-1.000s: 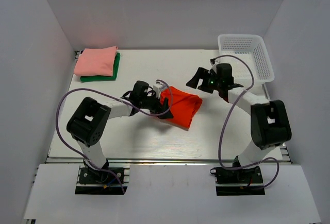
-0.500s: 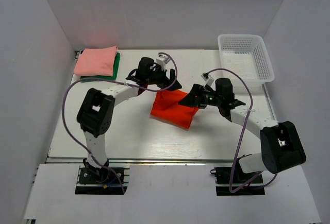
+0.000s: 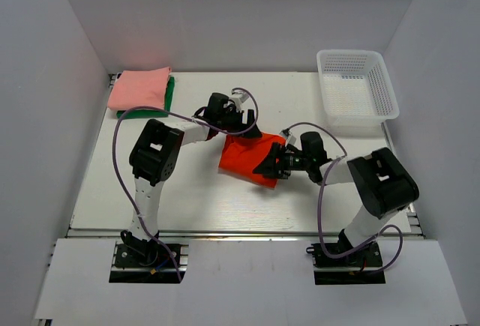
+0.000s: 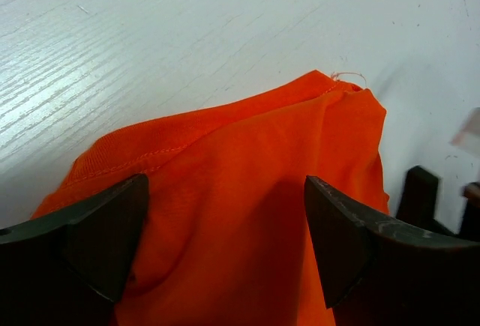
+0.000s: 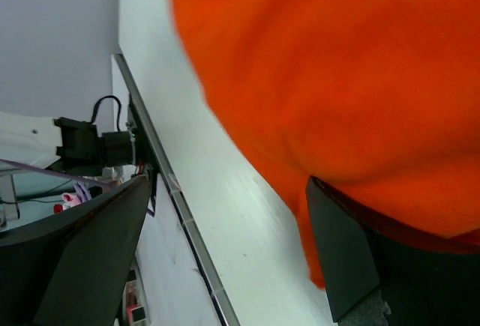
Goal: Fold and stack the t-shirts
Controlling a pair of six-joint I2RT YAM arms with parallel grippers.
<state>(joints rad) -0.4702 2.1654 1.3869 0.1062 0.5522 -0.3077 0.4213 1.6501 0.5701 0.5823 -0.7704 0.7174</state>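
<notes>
right gripper (image 3: 268,167): swung in to orange shirt (image 3: 247,157) near-right edge, jaws wide, nothing held | left gripper (image 3: 244,126): moved round to far edge, jaws wide astride cloth, not gripping | pink shirt (image 3: 139,88) on green shirt (image 3: 169,95), far-left corner | likely next: lift orange onto stack

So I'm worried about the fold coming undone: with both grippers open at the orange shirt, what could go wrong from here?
1. The left gripper straddles the bunched far edge of the orange shirt. Closing there may catch only the top layer, so the fold falls open.
2. The right gripper sits at the opposite edge, close by, so the two could bump.
3. The pink shirt on the green shirt lies in the far-left corner. An uneven grip could drag cloth on the way.
</notes>
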